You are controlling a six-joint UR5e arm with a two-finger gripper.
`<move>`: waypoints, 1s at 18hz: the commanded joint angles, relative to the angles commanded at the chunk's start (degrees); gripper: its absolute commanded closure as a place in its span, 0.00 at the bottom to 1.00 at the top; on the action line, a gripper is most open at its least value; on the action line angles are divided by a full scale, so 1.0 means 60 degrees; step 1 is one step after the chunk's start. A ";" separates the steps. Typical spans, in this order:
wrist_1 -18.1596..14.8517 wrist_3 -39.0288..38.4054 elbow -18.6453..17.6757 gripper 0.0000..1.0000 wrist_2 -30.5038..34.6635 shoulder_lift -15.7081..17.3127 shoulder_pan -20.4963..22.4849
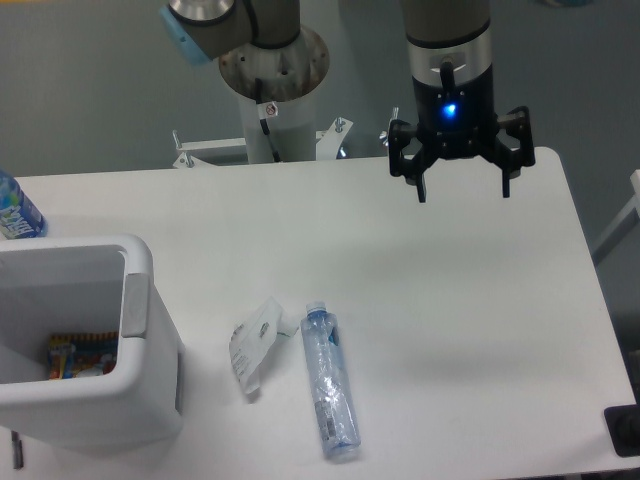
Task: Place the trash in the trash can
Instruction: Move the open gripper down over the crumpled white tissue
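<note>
A crumpled clear-and-white plastic wrapper (255, 344) lies on the white table, front centre. Right beside it lies a crushed clear plastic bottle with a bluish label (329, 382), its cap pointing toward the back. The white trash can (140, 330) stands at the front left, with colourful packaging inside. My gripper (463, 190) hangs open and empty above the back right of the table, far from both pieces of trash.
An uncrushed bottle with a bright blue label (14, 207) stands at the left edge behind the bin. The arm's base column (272, 90) rises at the back centre. The table's right edge (590, 270) runs close below the gripper's side.
</note>
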 joint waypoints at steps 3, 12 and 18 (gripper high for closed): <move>-0.0015 0.0030 0.0015 0.00 -0.0058 0.0000 0.0073; 0.0117 -0.0132 -0.0613 0.00 -0.0176 0.0000 0.0015; 0.1259 -0.0161 -0.2049 0.00 -0.0425 0.0249 -0.0117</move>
